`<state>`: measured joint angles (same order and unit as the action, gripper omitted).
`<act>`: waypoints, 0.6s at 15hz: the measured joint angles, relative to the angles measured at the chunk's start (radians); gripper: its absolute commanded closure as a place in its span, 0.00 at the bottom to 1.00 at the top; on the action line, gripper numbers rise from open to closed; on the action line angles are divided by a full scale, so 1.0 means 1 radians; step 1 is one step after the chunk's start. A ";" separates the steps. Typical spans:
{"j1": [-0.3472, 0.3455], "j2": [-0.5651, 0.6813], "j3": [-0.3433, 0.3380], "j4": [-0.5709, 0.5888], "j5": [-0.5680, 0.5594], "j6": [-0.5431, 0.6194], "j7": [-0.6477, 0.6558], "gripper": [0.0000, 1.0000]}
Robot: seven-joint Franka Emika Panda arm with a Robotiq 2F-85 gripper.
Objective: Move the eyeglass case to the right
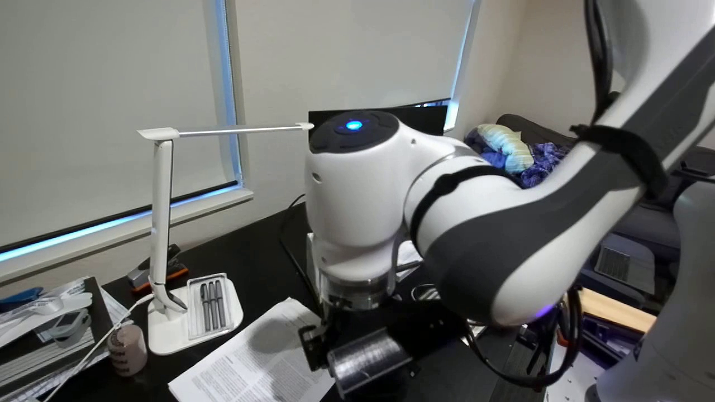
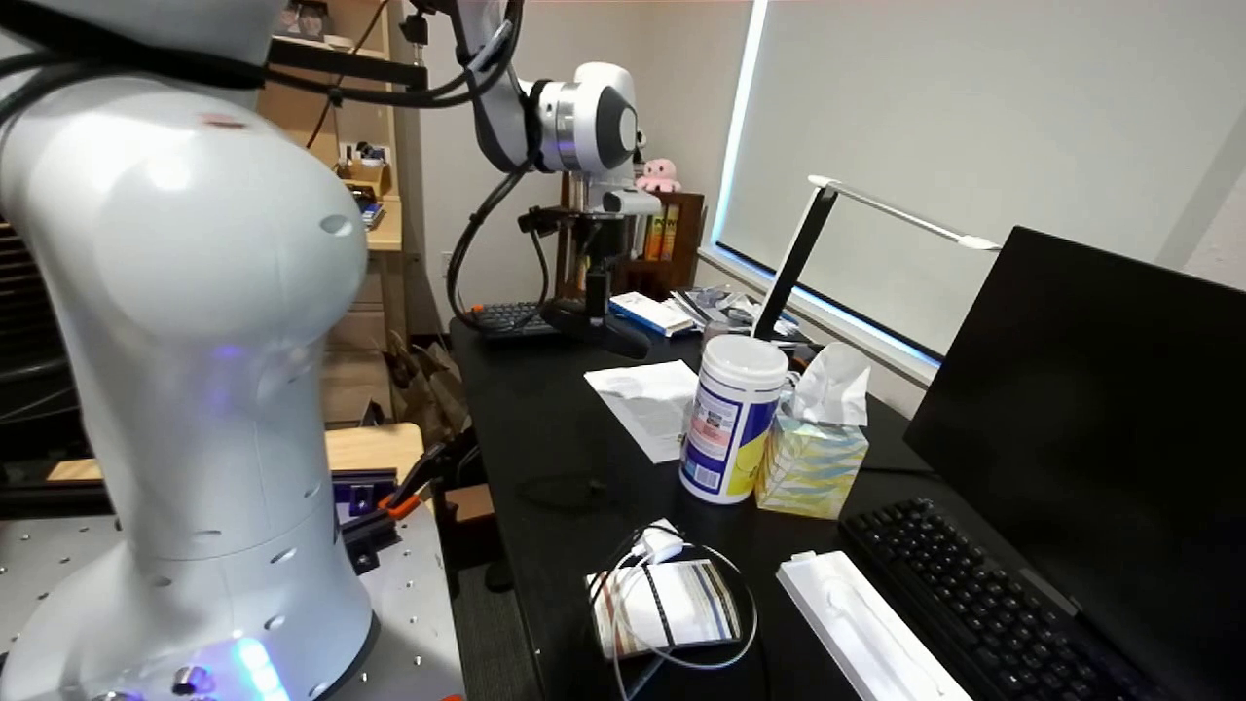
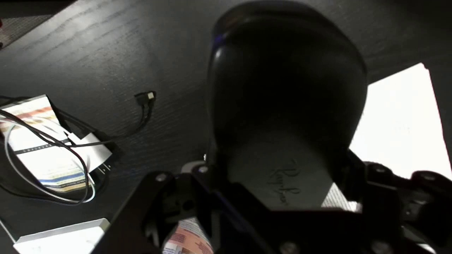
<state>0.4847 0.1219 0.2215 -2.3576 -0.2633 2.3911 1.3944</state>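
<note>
Eyeglass case [image 3: 286, 88] clamped in my gripper [image 3: 279, 165], held above the desk [image 2: 531, 419].
Judged light and stiff-shelled, its smooth skin likely slippery; I'd grip across both sides near mid-length, squeezing moderately.

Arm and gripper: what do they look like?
Arm: white, rounded shell with dark grey panels, black straps, looping black cables, and a blue light on a dark oval cap. Gripper: black, angular, with jointed linkages and metal screw heads; no lettering readable on it.
</note>
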 measured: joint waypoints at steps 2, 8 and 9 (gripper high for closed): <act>-0.002 -0.066 0.016 -0.104 0.000 0.043 -0.005 0.51; -0.113 -0.322 0.020 -0.443 0.013 0.197 -0.034 0.51; -0.144 -0.348 0.012 -0.464 0.024 0.216 -0.051 0.51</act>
<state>0.3411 -0.2261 0.2334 -2.8214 -0.2388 2.6070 1.3431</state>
